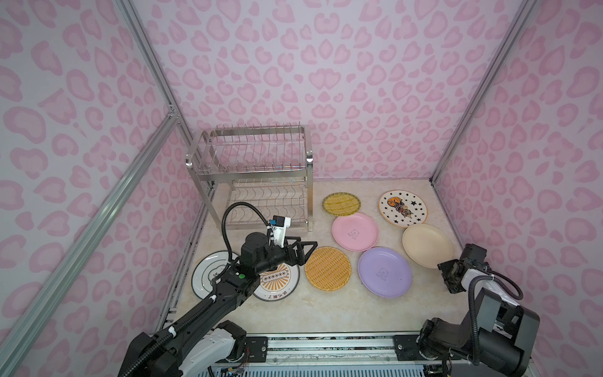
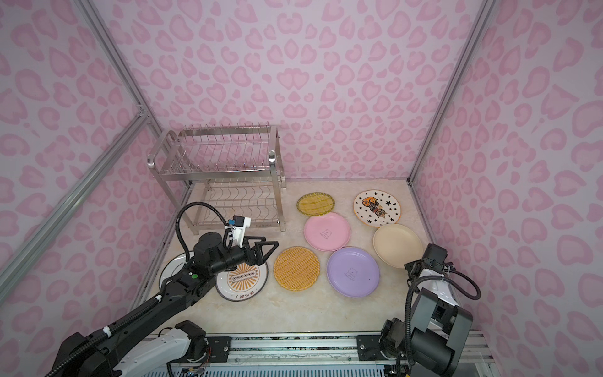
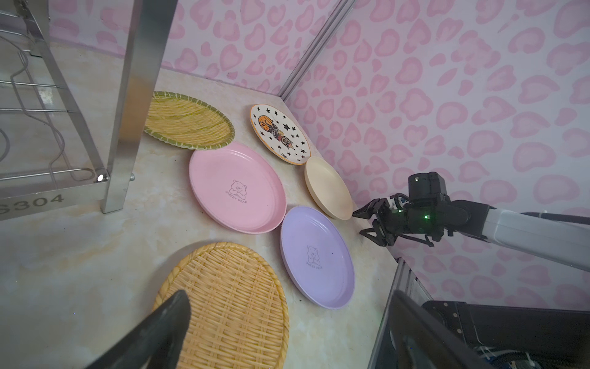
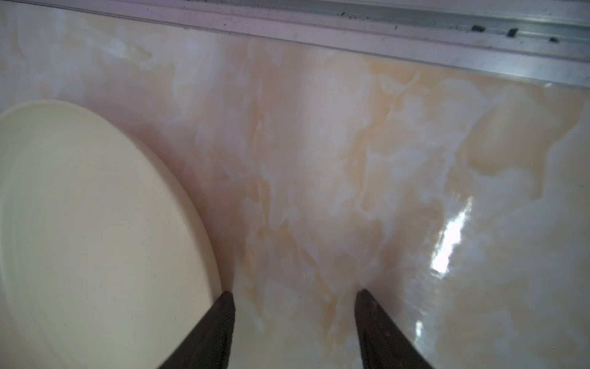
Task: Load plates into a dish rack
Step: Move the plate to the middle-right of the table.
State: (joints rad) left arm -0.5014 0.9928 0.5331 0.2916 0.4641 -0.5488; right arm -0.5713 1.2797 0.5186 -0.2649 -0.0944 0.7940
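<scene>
Black right arm (image 1: 479,282) low at cream plate (image 1: 427,245), jaws apart; left jaws wide.

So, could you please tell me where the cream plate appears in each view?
Top view: cream plate, between star plate and right claw.
Top view: cream plate, same neighbours.
Left wrist: cream plate, just ahead of the right claw.
Right wrist: cream plate, large, beside one claw finger.
Shared landmark: the right claw.
</scene>
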